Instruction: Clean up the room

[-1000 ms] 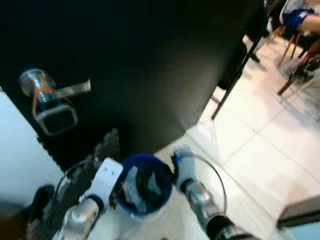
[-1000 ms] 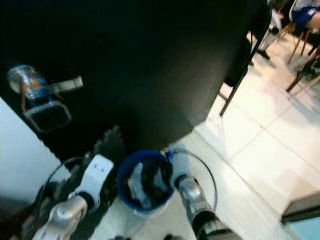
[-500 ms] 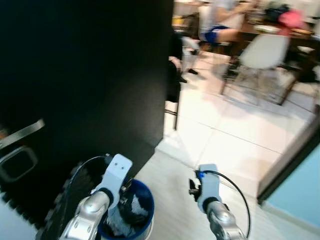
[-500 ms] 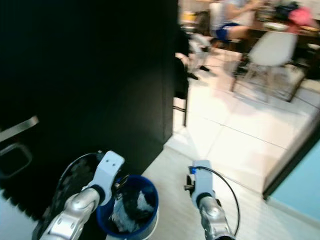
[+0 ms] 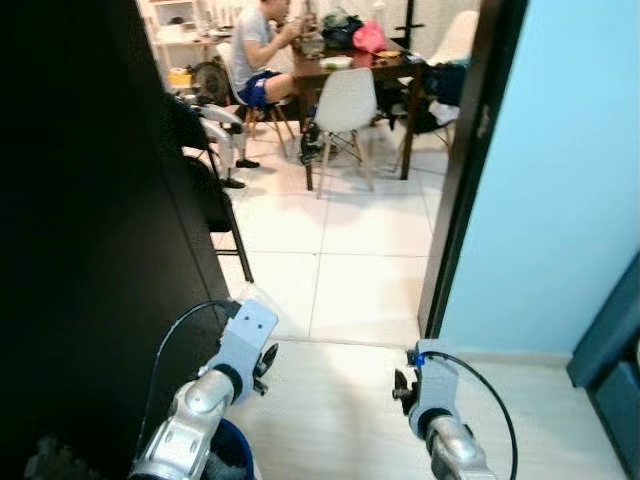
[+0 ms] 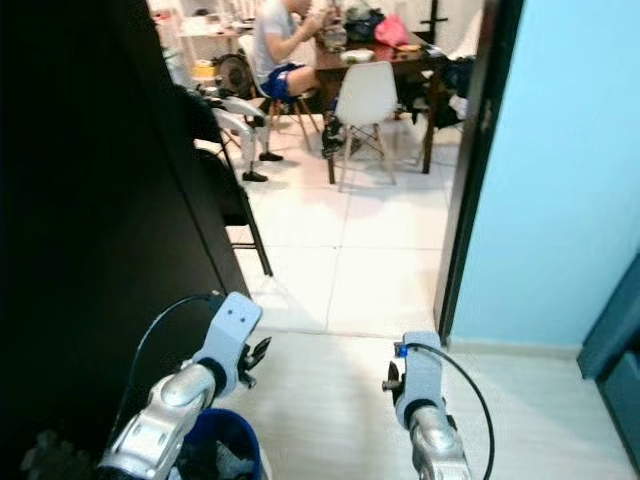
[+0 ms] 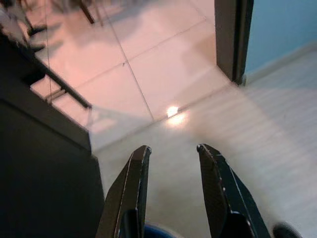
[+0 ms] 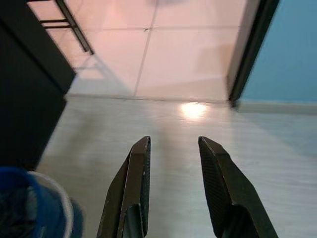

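Left eye view looks through a doorway: a black door point(image 5: 90, 250) bounds the left, a dark door frame point(image 5: 470, 170) and blue wall point(image 5: 560, 180) the right, with bare tiled floor point(image 5: 340, 250) between. Beyond, a black chair point(image 5: 215, 205) stands by the door, and a person point(image 5: 255, 50) sits at a dining counter point(image 5: 350, 70) beside a white chair point(image 5: 345, 105). A blue bin point(image 6: 215, 445) of rubbish sits under the left arm. Left gripper point(image 7: 171, 153) and right gripper point(image 8: 173, 146) are both held forward and low above the floor, jaws released and holding nothing.
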Controlling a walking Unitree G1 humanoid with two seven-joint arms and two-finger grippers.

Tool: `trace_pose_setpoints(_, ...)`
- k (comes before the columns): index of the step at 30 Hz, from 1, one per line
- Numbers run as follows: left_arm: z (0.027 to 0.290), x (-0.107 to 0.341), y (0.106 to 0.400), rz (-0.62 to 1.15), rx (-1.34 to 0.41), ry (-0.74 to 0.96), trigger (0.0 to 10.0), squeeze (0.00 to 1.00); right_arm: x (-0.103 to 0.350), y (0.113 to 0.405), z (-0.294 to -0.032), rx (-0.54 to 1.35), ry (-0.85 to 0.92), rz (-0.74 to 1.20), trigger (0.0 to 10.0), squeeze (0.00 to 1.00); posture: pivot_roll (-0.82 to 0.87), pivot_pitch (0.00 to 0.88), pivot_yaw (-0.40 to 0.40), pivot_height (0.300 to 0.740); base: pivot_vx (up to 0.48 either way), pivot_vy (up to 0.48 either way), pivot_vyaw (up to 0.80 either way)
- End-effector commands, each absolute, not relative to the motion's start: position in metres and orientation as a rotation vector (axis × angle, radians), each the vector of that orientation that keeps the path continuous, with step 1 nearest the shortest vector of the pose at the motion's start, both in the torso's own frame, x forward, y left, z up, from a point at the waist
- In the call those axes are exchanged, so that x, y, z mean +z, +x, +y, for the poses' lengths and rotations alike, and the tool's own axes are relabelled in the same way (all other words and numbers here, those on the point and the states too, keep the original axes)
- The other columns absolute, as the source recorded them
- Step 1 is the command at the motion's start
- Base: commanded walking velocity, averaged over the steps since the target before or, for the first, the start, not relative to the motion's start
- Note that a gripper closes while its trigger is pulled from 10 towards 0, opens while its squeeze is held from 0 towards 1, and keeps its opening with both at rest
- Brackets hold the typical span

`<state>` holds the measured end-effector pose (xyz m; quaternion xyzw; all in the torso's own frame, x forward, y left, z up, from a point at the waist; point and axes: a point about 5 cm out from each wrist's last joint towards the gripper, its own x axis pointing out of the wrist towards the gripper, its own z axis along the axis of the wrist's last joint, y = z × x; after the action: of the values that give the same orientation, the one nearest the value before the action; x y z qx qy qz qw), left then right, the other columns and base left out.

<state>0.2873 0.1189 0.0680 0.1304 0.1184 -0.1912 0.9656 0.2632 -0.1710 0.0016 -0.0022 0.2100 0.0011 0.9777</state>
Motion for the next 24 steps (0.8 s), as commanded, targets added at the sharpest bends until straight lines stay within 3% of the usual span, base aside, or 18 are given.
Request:
trace_pose_setpoints(1, 0.129, 0.060, 0.286, 0.264, -0.333, 0.214, 10.0, 0.00, 0.007, 0.266, -0.164, 0.014, -0.003, 0.413, 10.0, 0.00, 0.03, 0.000, 0.062, 0.740, 0.000, 0.000, -0.80)
trace_pose_setpoints(12, 0.140, 0.057, 0.286, 0.259, -0.244, 0.199, 10.0, 0.00, 0.010, 0.266, -0.172, 0.044, -0.065, 0.441, 10.0, 0.00, 0.02, 0.000, 0.014, 0.740, 0.000, 0.000, -0.80)
trace_pose_setpoints(24, 0.135, 0.055, 0.283, 0.246, -0.235, 0.177, 10.0, 0.00, 0.006, 0.260, -0.172, 0.071, -0.035, 0.484, 10.0, 0.00, 0.02, 0.015, -0.019, 0.740, 0.000, 0.000, -0.80)
